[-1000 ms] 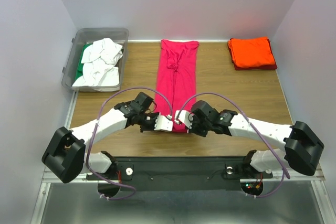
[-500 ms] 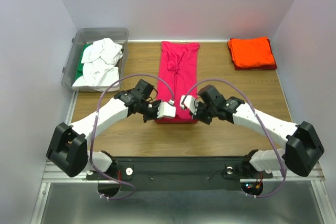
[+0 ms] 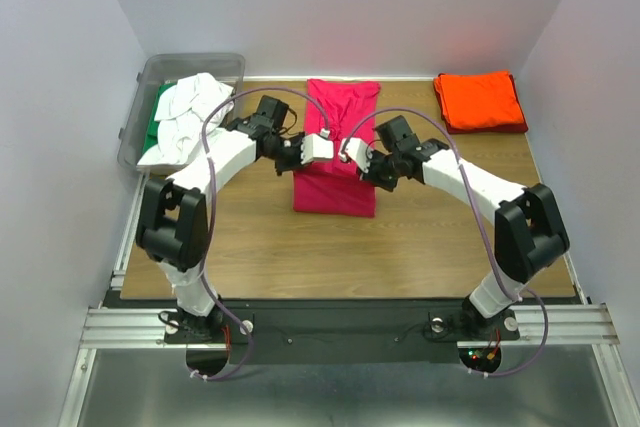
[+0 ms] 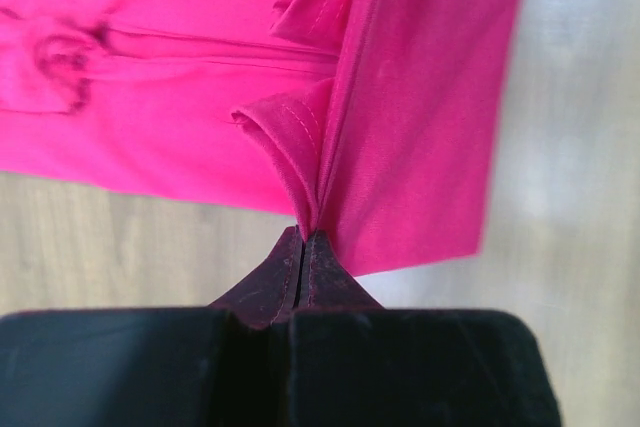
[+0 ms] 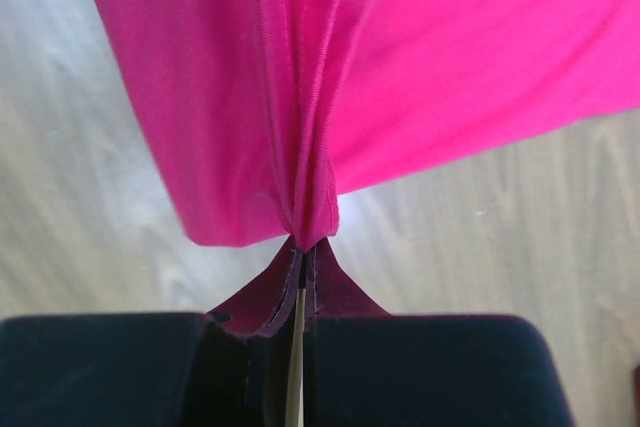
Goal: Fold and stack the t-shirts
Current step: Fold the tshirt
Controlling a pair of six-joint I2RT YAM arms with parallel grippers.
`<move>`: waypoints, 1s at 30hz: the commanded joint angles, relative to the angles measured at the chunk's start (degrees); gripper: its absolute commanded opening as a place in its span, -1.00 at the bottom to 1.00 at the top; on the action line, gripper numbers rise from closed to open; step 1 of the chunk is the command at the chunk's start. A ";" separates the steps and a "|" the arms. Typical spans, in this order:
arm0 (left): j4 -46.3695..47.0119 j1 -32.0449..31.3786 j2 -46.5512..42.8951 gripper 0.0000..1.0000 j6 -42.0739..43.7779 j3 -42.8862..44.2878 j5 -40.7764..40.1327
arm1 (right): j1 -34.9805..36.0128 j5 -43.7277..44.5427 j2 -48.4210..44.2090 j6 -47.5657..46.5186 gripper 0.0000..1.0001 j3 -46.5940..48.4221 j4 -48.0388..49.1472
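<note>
The soft magenta-pink cloth t-shirt [image 3: 335, 187], laid as a long strip at the centre of the wooden table [image 3: 250, 237], is clamped at gathered, stitched folds between the closed left gripper [image 4: 303, 239] and right gripper [image 5: 300, 247].

My left arm [image 3: 215, 159] and my right arm [image 3: 470, 182]: white moulded link shells alternating with black joint housings, the bulkiest black housing at each elbow. A thin lilac-grey cable [image 3: 214, 115] runs along each arm. Both bases are fixed to a black plate [image 3: 340, 332] on a ribbed aluminium rail [image 3: 120, 322]. Small red and green lights [image 3: 480, 355] show beside my right base. My left fingers [image 4: 278, 282] and right fingers [image 5: 262, 299]: matte black blocks, each narrowing to a thin dark wedge.
</note>
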 commanded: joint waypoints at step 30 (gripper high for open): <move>4.47 6.63 12.04 0.46 -2.68 21.51 1.94 | -10.84 -1.75 11.36 4.57 0.13 22.35 -0.57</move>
